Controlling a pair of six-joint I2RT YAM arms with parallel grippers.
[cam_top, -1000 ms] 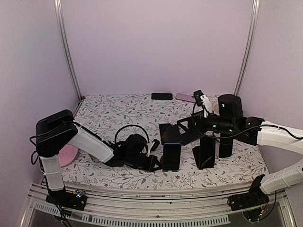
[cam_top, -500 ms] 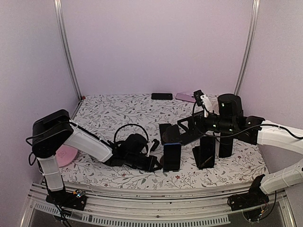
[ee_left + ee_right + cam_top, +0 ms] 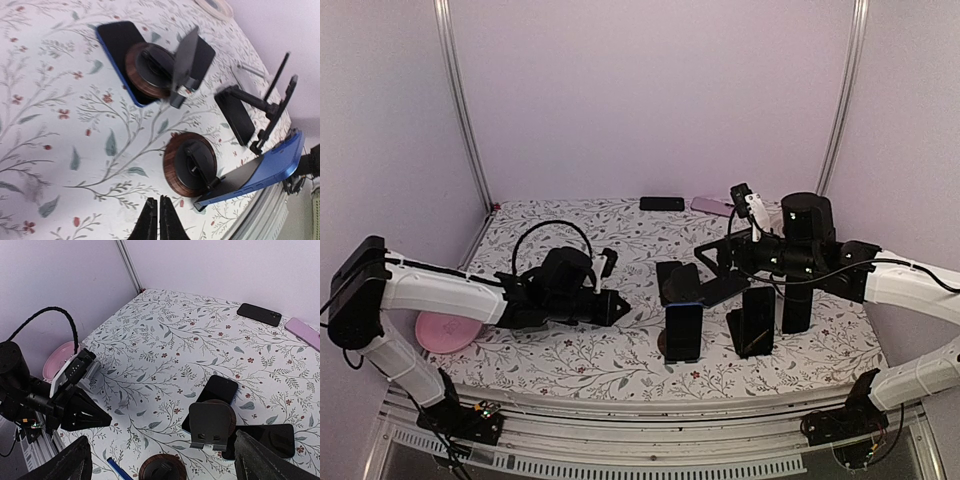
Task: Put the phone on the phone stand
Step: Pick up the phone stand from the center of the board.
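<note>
A pink round dish (image 3: 442,331) lies at the left edge of the flowered tabletop (image 3: 550,220) — what it holds I cannot tell. The blue-edged phone with a dark screen (image 3: 682,330) stands almost upright near the front edge, leaning on the phone stand with a round brown wooden base (image 3: 190,164). The left claw (image 3: 618,306) is clenched on nothing, low over the cloth, near this base. The right claw (image 3: 718,272) is spread wide and empty — it hovers high up, to the right of the phone.
</note>
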